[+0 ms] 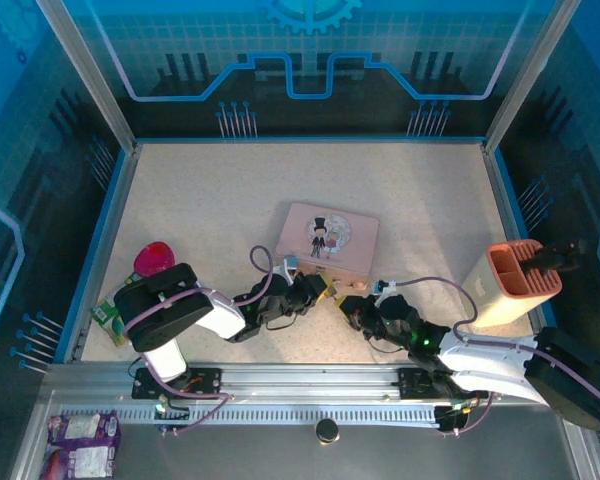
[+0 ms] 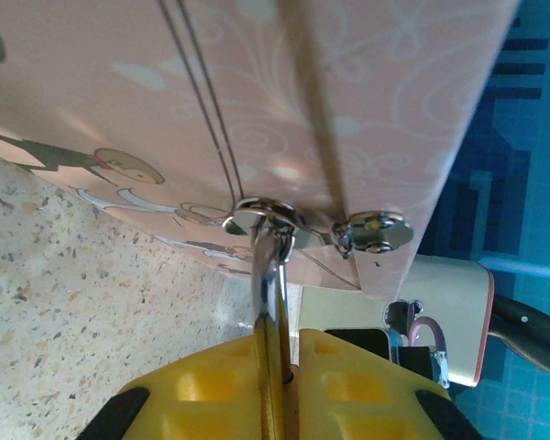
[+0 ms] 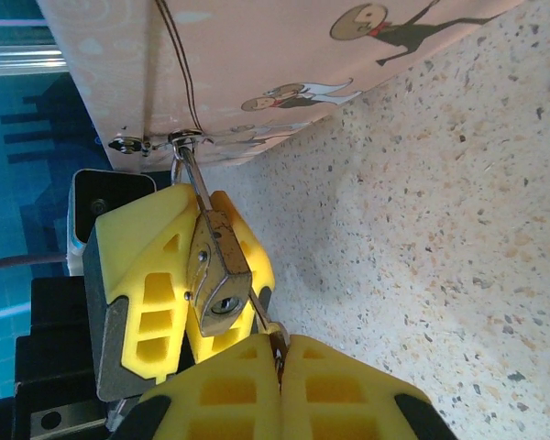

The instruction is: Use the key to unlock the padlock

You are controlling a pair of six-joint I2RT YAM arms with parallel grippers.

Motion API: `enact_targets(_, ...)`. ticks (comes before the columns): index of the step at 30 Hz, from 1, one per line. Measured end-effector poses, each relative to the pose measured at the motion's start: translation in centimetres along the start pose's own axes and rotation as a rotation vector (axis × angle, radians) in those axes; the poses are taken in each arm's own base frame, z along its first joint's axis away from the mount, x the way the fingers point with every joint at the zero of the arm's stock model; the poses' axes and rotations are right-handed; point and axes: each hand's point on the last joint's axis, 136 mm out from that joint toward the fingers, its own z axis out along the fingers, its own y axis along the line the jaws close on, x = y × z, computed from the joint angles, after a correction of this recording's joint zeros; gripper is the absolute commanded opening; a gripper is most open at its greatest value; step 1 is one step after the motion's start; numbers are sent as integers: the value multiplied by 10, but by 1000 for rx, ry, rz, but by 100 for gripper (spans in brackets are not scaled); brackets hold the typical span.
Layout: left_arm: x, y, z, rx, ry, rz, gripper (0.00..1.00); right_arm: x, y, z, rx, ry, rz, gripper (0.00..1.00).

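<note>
your left gripper [image 2: 277, 357] has its yellow jaws clamped narrow on the padlock [image 3: 216, 270], which is hooked by its shackle [image 2: 268, 275] through the clasp [image 2: 266, 218] on the side of the pink tin [image 3: 257, 55], keyhole end turned toward your right gripper [image 3: 281, 371]. your right jaws are pinched together on the key [image 3: 275, 335], a thin sliver whose tip sits just beside the keyhole at the lock's lower corner; you cannot tell whether it touches.
</note>
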Motion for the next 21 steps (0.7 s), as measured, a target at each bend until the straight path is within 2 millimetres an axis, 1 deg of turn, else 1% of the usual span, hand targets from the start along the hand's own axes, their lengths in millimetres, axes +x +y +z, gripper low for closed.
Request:
enact_targets(4,3,1,0,-2,5,1,0,0,-1,1,3,1,0,0)
enact_targets(21,2,0,0,2,3,2,0,0,-1,1,2,1,-1,0)
